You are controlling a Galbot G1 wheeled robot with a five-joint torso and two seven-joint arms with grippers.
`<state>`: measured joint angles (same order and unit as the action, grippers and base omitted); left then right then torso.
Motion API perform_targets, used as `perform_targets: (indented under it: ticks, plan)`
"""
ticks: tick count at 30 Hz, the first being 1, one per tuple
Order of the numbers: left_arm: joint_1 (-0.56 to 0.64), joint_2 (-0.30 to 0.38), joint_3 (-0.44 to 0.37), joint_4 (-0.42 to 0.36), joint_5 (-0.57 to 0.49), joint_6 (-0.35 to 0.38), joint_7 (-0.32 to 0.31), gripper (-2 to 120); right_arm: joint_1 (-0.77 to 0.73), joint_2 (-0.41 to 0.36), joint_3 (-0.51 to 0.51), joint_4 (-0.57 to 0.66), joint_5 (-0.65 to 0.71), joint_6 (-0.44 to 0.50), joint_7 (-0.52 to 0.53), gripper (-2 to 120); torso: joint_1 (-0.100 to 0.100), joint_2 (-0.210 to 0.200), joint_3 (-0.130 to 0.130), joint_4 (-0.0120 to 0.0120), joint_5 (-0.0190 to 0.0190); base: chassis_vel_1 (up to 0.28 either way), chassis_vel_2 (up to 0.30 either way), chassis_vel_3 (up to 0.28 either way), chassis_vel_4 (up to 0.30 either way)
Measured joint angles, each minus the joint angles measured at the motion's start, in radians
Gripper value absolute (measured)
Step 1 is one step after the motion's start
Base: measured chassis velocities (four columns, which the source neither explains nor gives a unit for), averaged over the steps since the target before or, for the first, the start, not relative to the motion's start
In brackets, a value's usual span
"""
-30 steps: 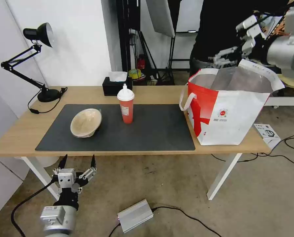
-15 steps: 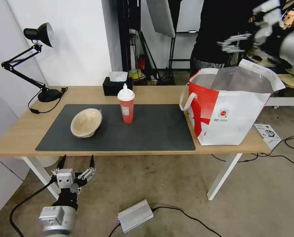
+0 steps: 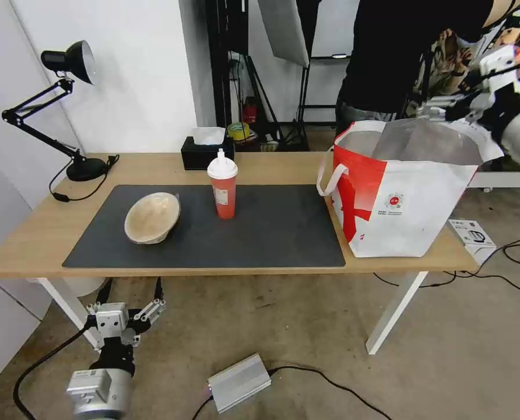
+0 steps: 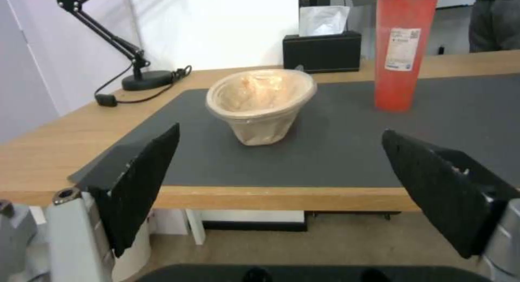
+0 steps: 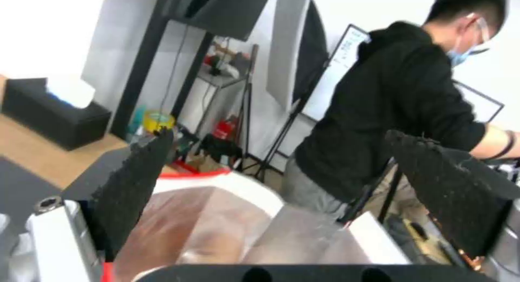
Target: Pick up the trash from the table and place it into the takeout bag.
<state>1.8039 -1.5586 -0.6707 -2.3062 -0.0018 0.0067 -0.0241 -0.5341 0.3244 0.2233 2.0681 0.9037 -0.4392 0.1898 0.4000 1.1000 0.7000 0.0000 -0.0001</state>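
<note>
A beige pulp bowl point(image 3: 153, 217) sits upright on the dark mat of the table point(image 3: 32, 233), and it also appears in the left wrist view point(image 4: 260, 103). A red-orange cup with a white domed lid point(image 3: 223, 188) point(image 4: 404, 50) stands upright to its right. The white-and-red takeout bag point(image 3: 406, 198) stands open at the table's right end, with its foil lining showing point(image 5: 217, 217). My left gripper point(image 3: 133, 286) point(image 4: 280, 131) hangs open and empty in front of the table's front edge, facing the bowl. My right gripper point(image 3: 446, 108) point(image 5: 276, 135) hovers open and empty over the bag's far right rim.
A black tissue box point(image 3: 204, 150) sits behind the cup and a black desk lamp point(image 3: 67, 105) stands at the far left. A person in black point(image 3: 400, 58) stands behind the bag. A silver box point(image 3: 238, 382) and cables lie on the floor.
My right gripper has swung to the right over the back of the bag. My left gripper has shifted slightly in front of the table edge. The bowl, cup and bag have not moved.
</note>
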Motion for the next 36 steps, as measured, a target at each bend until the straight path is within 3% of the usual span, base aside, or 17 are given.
perform_targets:
  ticks: [10,14,18,25,33,36]
  plan:
    - [0.009,-0.007,-0.008,0.000,0.007,-0.007,-0.002,100,-0.159,0.045,0.057,0.031,-0.046,0.048,0.023,100,0.000,0.000,0.000,-0.0001,0.0001,0.000,0.000,0.000,0.000]
    - [0.010,-0.007,-0.009,0.000,0.008,-0.007,-0.002,100,-0.259,0.068,0.125,0.062,-0.058,0.065,0.042,100,0.000,0.000,0.000,0.0000,0.0000,0.000,0.000,0.000,0.000]
    - [0.010,-0.005,-0.011,0.003,0.009,-0.007,-0.003,100,-0.410,0.111,0.277,0.119,-0.085,0.081,0.062,100,0.000,0.000,0.000,-0.0001,0.0000,0.000,0.000,0.000,0.000]
    - [0.010,-0.005,-0.010,0.006,0.010,-0.007,-0.003,100,-0.531,0.155,0.370,0.180,-0.115,0.090,0.082,100,0.000,0.000,0.000,-0.0002,0.0001,0.000,0.000,0.000,0.000]
    - [0.008,-0.005,-0.005,0.009,0.014,-0.007,-0.003,100,-0.729,0.257,0.444,0.277,-0.153,0.090,0.169,100,0.000,0.000,0.000,-0.0001,0.0000,0.000,0.000,0.000,0.000]
    - [0.008,-0.006,-0.003,0.013,0.017,-0.007,-0.002,100,-0.820,0.328,0.459,0.309,-0.202,0.108,0.191,100,0.000,0.000,0.000,0.0001,0.0000,0.000,0.000,0.000,0.000]
